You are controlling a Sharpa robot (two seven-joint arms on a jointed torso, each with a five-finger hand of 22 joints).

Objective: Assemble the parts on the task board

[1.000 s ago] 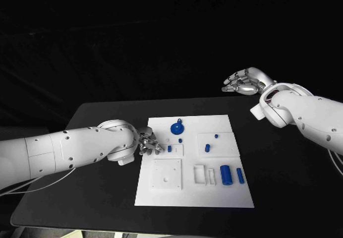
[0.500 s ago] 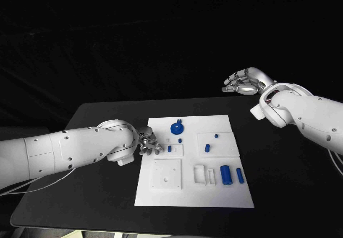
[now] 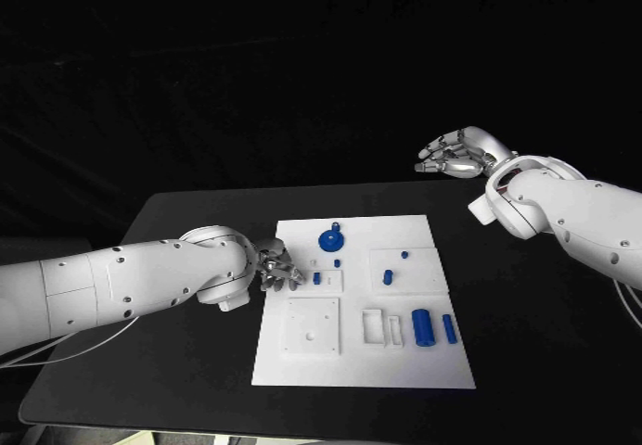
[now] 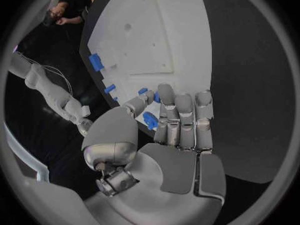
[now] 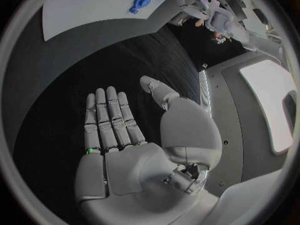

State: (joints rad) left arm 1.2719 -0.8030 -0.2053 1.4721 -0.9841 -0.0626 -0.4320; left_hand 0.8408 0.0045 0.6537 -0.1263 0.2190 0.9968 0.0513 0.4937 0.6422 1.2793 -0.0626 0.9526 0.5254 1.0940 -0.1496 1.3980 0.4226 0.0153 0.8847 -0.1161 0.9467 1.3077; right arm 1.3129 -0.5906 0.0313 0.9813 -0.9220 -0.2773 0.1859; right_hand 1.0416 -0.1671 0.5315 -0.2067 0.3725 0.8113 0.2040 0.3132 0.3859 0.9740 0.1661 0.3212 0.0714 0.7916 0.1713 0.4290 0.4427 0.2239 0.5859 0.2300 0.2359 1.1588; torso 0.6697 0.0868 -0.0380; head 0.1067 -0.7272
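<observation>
We note the left hand (image 3: 277,270) low at the left edge of the task board (image 3: 361,371), fingertips reaching onto the plate near a small blue peg (image 3: 317,277); from the left wrist view a small blue part (image 4: 150,120) sits right against its fingers (image 4: 178,115), but we cannot tell whether it is pinched or only touched. The right hand (image 3: 455,154) hovers raised beyond the table's far right corner, well apart from the board, fingers loosely spread and holding nothing; the right wrist view confirms a bare palm (image 5: 125,170). Other parts lie loose on the board: a round blue disc (image 3: 332,242) near the far edge, another short peg (image 3: 388,275) mid-board, and a larger blue cylinder (image 3: 423,326) with a slimmer one (image 3: 450,328) just beside it toward the near right. We judge these pieces to be light, rigid plastic, smooth and apt to roll or skid. We would take a peg across its sides at mid-length with a fingertip pinch.
</observation>
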